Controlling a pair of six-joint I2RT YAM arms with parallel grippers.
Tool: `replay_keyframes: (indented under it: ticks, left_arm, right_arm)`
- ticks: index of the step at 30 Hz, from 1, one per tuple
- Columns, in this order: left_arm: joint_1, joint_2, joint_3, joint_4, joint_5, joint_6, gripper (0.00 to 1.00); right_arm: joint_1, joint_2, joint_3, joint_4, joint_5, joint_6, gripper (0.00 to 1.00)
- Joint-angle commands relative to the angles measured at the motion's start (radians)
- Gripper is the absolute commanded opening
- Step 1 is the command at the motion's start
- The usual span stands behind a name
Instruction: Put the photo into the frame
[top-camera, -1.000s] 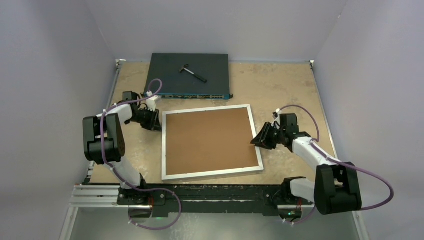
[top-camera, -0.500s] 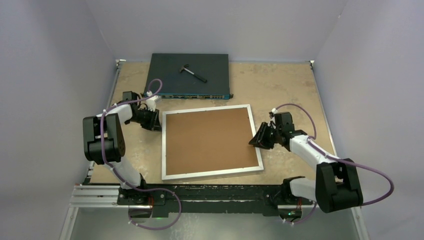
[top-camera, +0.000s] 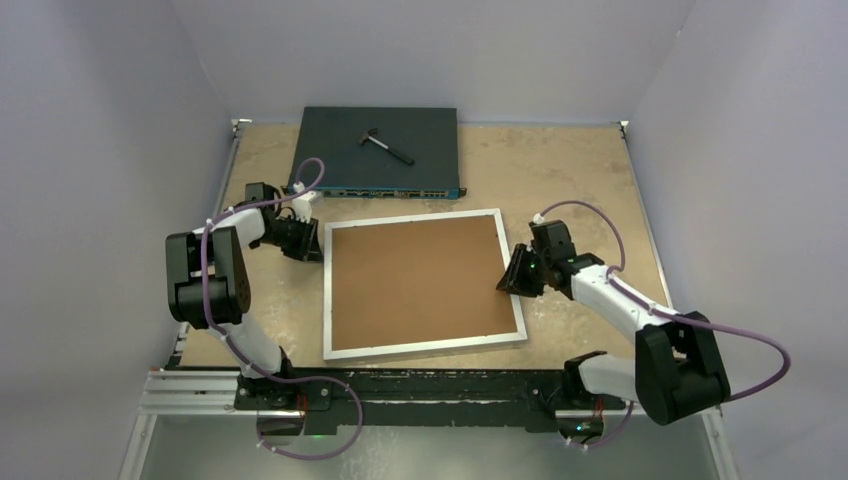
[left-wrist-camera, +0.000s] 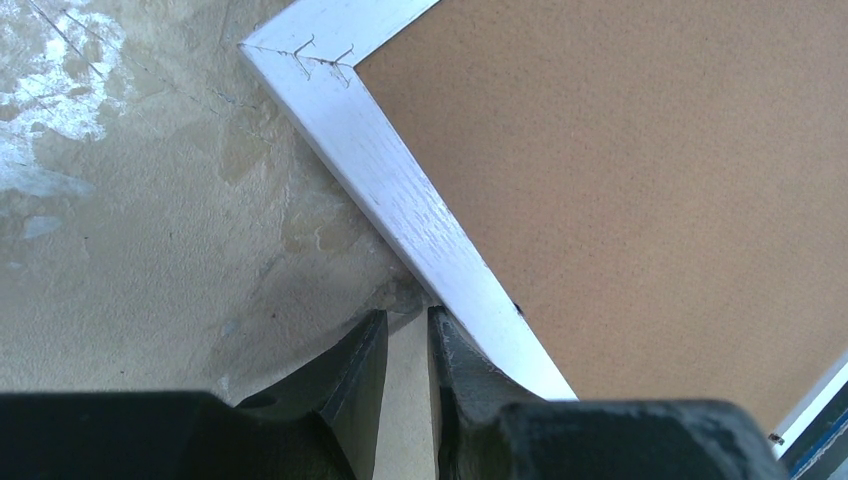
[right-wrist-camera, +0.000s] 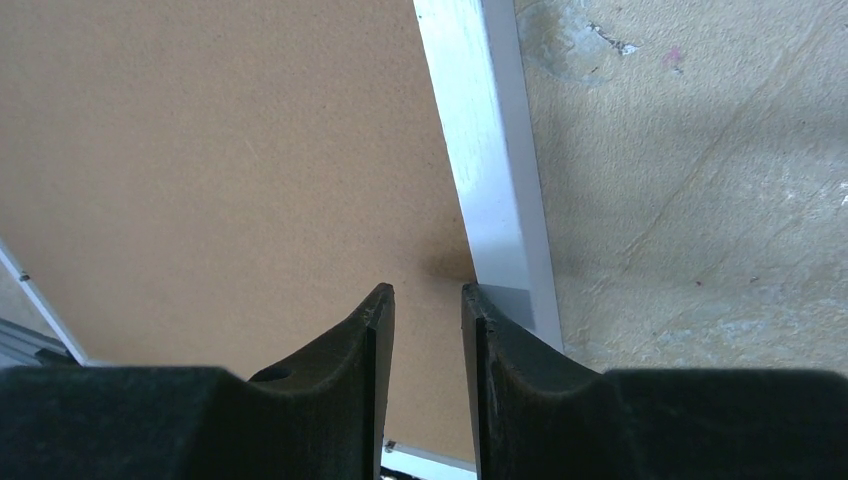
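Both arms are down at the frame (top-camera: 425, 344), which lies face down on the table (top-camera: 570, 180) with a brown backing board (top-camera: 420, 280) filling its opening. The photo is nowhere in view. It may sit beneath that board, but the pictures cannot confirm it. So this looks like the closing stage, seating or securing the back.

The left gripper (left-wrist-camera: 408, 325) sits low at the frame's outer edge. Its jaws are a narrow slit apart with bare table showing between them, and nothing is pinched. The white rail runs away ahead and to the left of its tips, and its right-hand finger seems to rest just against it. A stapled corner lies further ahead.

The right gripper (right-wrist-camera: 427, 300) hovers over the opposite rail, jaws likewise slightly apart and empty. The board is ahead and left of the tips, the rail ahead and right, and the seam between them directly in front.

The next move, by the look of it, is to open both grippers wider, the right one first. No retaining tab can be made out here.

Beyond the left gripper, apart from the frame, lies a dark network switch (top-camera: 340, 135) with a small hammer (top-camera: 386, 145) on top, and neither blocks an arm. The likely snag is the thin, low rail, which offers little to grip.
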Motion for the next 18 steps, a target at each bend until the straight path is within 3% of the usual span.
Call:
replay_keyframes:
  ticks: [1, 7, 9, 11, 14, 18]
  left_arm:
    - [-0.015, 0.03, -0.017, 0.032, 0.086, 0.004, 0.21]
    - [-0.017, 0.032, -0.006, 0.031, 0.091, 0.005, 0.21]
    - [-0.017, 0.031, 0.004, 0.018, 0.089, 0.009, 0.21]
    - [-0.017, 0.023, 0.018, -0.011, 0.085, 0.025, 0.21]
    - [-0.017, 0.009, 0.041, -0.058, 0.075, 0.05, 0.21]
    - [-0.015, -0.023, 0.074, -0.119, 0.062, 0.076, 0.25]
  right_arm:
    - [0.053, 0.086, -0.04, -0.018, 0.025, 0.033, 0.34]
    - [0.096, 0.107, -0.016, -0.02, -0.022, 0.043, 0.38]
    - [0.096, 0.087, 0.063, -0.076, -0.038, 0.022, 0.42]
    - [0.095, 0.048, 0.19, -0.138, -0.04, 0.025, 0.5]
    - [0.092, 0.042, 0.341, -0.094, -0.006, 0.005, 0.69]
    - [0.092, 0.205, 0.541, -0.004, 0.128, -0.115, 0.76]
